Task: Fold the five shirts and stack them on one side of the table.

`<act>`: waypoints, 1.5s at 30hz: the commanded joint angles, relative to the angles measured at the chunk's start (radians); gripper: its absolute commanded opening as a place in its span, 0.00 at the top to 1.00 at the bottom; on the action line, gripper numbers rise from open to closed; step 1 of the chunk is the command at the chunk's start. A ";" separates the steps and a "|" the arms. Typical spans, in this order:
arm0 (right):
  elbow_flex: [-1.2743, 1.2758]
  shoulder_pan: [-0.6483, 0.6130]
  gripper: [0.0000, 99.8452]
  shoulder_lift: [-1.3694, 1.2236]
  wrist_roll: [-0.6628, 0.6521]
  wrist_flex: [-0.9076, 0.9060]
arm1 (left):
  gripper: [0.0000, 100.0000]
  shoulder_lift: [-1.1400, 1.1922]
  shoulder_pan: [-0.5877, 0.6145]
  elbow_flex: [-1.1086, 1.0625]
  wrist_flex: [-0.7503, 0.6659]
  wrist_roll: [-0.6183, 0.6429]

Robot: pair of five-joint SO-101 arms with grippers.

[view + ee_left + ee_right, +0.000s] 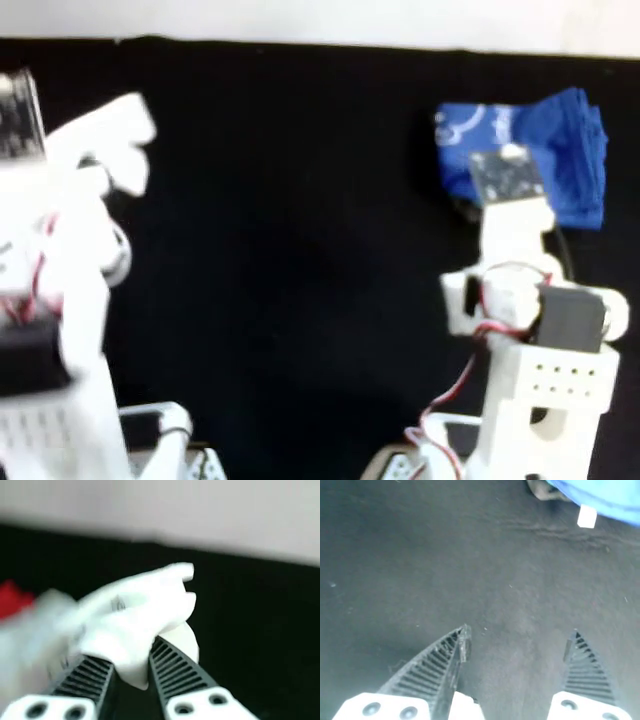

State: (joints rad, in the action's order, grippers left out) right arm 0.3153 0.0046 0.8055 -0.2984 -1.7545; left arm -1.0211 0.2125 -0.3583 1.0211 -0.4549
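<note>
A white shirt [140, 615] is bunched up between the fingers [180, 670] of my left gripper [132, 655], which is shut on it and held above the black table. In the high view the white bundle [115, 135] hangs at the far left by the left arm. A folded blue shirt [540, 150] lies at the back right of the table. My right gripper [520, 632] is open well above the black cloth, empty, with the blue shirt's edge [605, 495] and its white tag [587, 516] a short way ahead.
A black cloth [300, 260] covers the table. Something red [12, 597] shows beyond the white shirt in the left wrist view. The right arm [520, 290] stands in front of the blue shirt. A pale wall runs behind the table's far edge.
</note>
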 commanded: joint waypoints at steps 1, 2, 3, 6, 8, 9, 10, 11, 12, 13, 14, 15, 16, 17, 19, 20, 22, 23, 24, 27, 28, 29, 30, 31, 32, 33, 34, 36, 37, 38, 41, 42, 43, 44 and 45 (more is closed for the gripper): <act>0.027 0.107 0.71 0.010 -0.068 -0.005 | 0.99 -0.113 -0.125 0.041 -0.118 0.003; 0.039 0.133 0.71 0.010 -0.078 -0.005 | 0.99 -0.130 -0.148 0.041 -0.153 0.003; 0.048 0.159 0.71 0.010 -0.091 -0.005 | 0.99 -0.143 -0.165 0.041 -0.187 0.003; 0.077 0.208 0.71 0.010 -0.123 -0.004 | 0.99 -0.170 -0.193 0.041 -0.262 0.006; 0.091 0.216 0.71 0.010 -0.123 -0.004 | 0.99 -0.174 -0.194 0.033 -0.262 0.008; 0.096 0.214 0.71 0.010 -0.120 0.001 | 0.99 -0.166 -0.188 0.022 -0.245 0.008; 0.096 0.214 0.71 0.010 -0.118 0.012 | 0.99 -0.165 -0.188 -0.005 -0.216 0.008; 0.094 0.214 0.71 0.010 -0.118 0.021 | 0.99 -0.162 -0.186 -0.048 -0.192 0.005; 0.093 0.214 0.71 0.010 -0.118 0.030 | 0.99 -0.160 -0.174 -0.108 -0.167 0.003; 0.090 0.214 0.71 0.010 -0.118 0.033 | 0.99 -0.165 -0.157 -0.182 -0.147 0.003; 0.087 0.213 0.71 0.010 -0.118 0.033 | 0.99 -0.165 -0.140 -0.266 -0.140 0.003; 0.087 0.200 0.71 0.010 -0.118 0.035 | 0.99 -0.165 -0.120 -0.354 -0.137 0.002; 0.087 0.185 0.71 0.010 -0.118 0.035 | 0.99 -0.165 -0.090 -0.446 -0.138 0.000; 0.090 0.166 0.71 0.010 -0.118 0.035 | 0.99 -0.165 -0.053 -0.533 -0.143 0.000; 0.094 0.114 0.71 0.008 -0.117 0.035 | 0.99 -0.165 0.016 -0.691 -0.219 0.000; 0.094 0.082 0.71 0.008 -0.117 0.035 | 0.99 -0.165 0.059 -0.759 -0.270 0.000; 0.094 0.008 0.71 0.008 -0.101 0.038 | 0.99 -0.162 0.142 -0.849 -0.370 0.000; 0.088 -0.031 0.71 0.002 -0.069 0.038 | 0.99 -0.159 0.176 -0.881 -0.402 0.000; 0.087 -0.074 0.71 -0.001 -0.032 0.041 | 0.99 -0.157 0.206 -0.909 -0.422 0.000; 0.096 -0.229 0.71 -0.004 0.069 0.084 | 0.99 -0.157 0.268 -0.977 -0.430 -0.066; 0.102 -0.285 0.71 -0.004 0.094 0.105 | 0.99 -0.157 0.278 -0.993 -0.430 -0.094; 0.110 -0.331 0.71 -0.004 0.110 0.131 | 0.99 -0.157 0.288 -1.007 -0.428 -0.112; 0.122 -0.372 0.71 -0.004 0.126 0.159 | 0.99 -0.157 0.303 -1.018 -0.425 -0.124; 0.139 -0.409 0.71 -0.005 0.140 0.189 | 0.99 -0.157 0.325 -1.020 -0.410 -0.130; 0.157 -0.437 0.71 -0.010 0.147 0.220 | 0.99 -0.156 0.346 -1.017 -0.394 -0.130; 0.171 -0.460 0.71 -0.028 0.147 0.237 | 0.99 -0.156 0.363 -1.013 -0.382 -0.130; 0.180 -0.470 0.71 -0.058 0.144 0.246 | 0.99 -0.156 0.381 -1.006 -0.368 -0.130; 0.183 -0.478 0.68 -0.137 0.143 0.249 | 0.99 -0.156 0.410 -0.995 -0.336 -0.130; 0.183 -0.478 0.65 -0.183 0.143 0.249 | 0.99 -0.156 0.420 -0.989 -0.319 -0.130; 0.174 -0.479 0.61 -0.226 0.144 0.249 | 0.99 -0.156 0.426 -0.981 -0.299 -0.130; 0.124 -0.506 0.56 -0.352 0.144 0.249 | 0.99 -0.156 0.429 -0.949 -0.233 -0.127; 0.107 -0.522 0.57 -0.389 0.147 0.249 | 0.99 -0.156 0.429 -0.935 -0.212 -0.127; 0.087 -0.541 0.57 -0.427 0.147 0.249 | 0.99 -0.156 0.427 -0.920 -0.189 -0.126; 0.070 -0.561 0.57 -0.464 0.147 0.251 | 0.98 -0.156 0.426 -0.906 -0.166 -0.126; 0.051 -0.582 0.58 -0.501 0.147 0.259 | 0.97 -0.154 0.426 -0.894 -0.143 -0.126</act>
State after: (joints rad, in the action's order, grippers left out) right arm 0.4411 -0.5247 0.3851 -0.1649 -1.5167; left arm -1.1761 0.6283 -1.3203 0.8216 -0.5762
